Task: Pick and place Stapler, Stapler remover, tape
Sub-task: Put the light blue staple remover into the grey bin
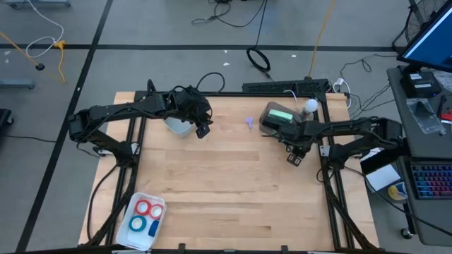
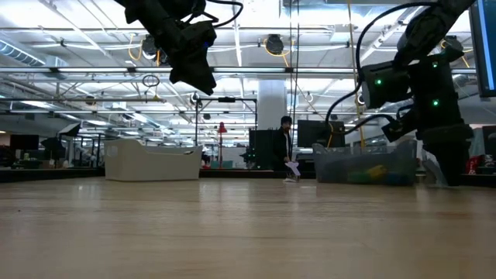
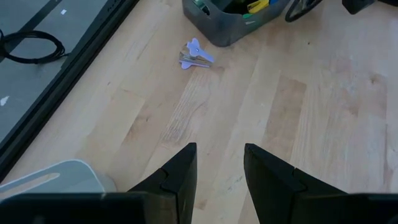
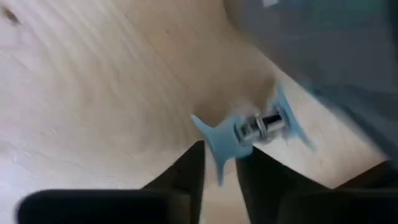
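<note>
A blue stapler remover (image 4: 245, 132) sits right at the tips of the right end effector (image 4: 221, 152), which looks to be closing on one wing of it. This is near the back right corner of the surface (image 1: 233, 190), just in front of the grey bin (image 1: 277, 115). The tape (image 1: 145, 215) rests in a white tray (image 1: 159, 205) at the front left corner. The left end effector (image 3: 219, 155) hangs spread and empty by a white tub (image 1: 176, 127).

I think the step is grasping the remover. Next it needs a firm hold and a gentle drop-off.
</note>
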Robot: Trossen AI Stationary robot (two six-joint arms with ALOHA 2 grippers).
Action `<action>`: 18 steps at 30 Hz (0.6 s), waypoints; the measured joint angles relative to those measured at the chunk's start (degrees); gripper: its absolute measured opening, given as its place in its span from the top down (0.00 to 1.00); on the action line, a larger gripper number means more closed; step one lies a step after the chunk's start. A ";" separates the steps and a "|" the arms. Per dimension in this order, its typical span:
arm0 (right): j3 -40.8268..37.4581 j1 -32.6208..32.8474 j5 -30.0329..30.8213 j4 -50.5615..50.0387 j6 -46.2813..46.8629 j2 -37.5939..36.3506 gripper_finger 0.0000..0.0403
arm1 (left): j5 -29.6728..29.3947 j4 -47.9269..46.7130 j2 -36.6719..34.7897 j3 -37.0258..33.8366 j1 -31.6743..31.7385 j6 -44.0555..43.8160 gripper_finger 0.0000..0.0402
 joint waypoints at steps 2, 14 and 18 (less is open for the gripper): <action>0.00 0.00 -0.09 -0.52 -0.07 -0.01 0.89 | 0.00 -0.01 0.00 0.00 -0.01 -0.01 0.67; 0.00 0.73 -13.96 -3.34 -0.57 -3.33 0.99 | 0.00 -0.02 0.01 0.00 -0.01 -0.17 0.67; 0.00 2.05 -19.91 -3.34 0.42 -6.68 0.99 | 0.00 0.00 0.00 0.00 -0.01 -0.16 0.67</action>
